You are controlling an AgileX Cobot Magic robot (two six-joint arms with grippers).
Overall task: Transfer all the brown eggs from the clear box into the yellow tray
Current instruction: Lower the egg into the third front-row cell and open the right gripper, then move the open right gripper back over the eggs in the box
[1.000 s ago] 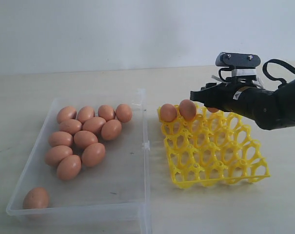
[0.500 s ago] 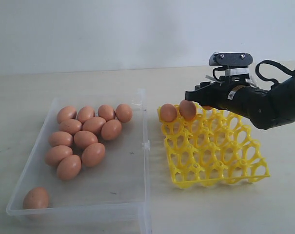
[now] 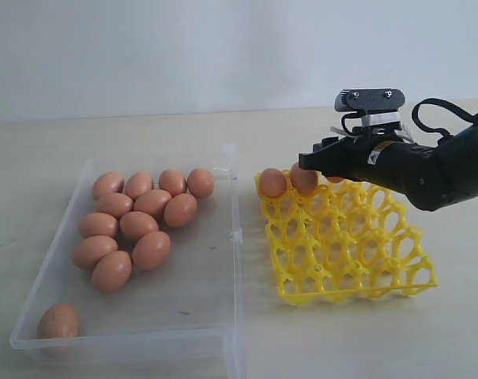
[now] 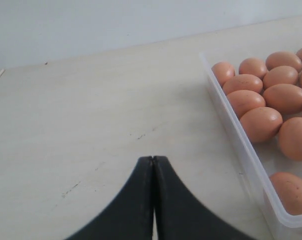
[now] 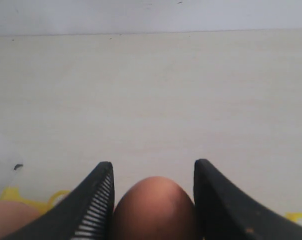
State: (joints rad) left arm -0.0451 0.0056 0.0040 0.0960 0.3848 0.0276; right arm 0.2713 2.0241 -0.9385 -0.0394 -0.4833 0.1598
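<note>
Several brown eggs (image 3: 136, 225) lie in the clear box (image 3: 235, 260) on the left, one alone (image 3: 58, 320) at its near corner. The yellow tray (image 3: 349, 245) stands to the right with two eggs (image 3: 272, 182) in its far left cells. My right gripper (image 3: 308, 161) hovers over the tray's back row beside the second egg (image 3: 303, 180). In the right wrist view this gripper (image 5: 153, 167) is shut on a brown egg (image 5: 153, 210), with both fingers against its sides. My left gripper (image 4: 152, 158) is shut and empty over bare table beside the box (image 4: 240, 140).
Pale wooden table (image 3: 144, 126) all round, with a white wall behind. The clear box's right wall and small clip (image 3: 237, 234) stand close to the tray's left edge. The left arm does not show in the exterior view.
My right gripper has slid left along the tray's back row with the egg in it, towards the second seated egg. The eggs in the box have not moved.
</note>
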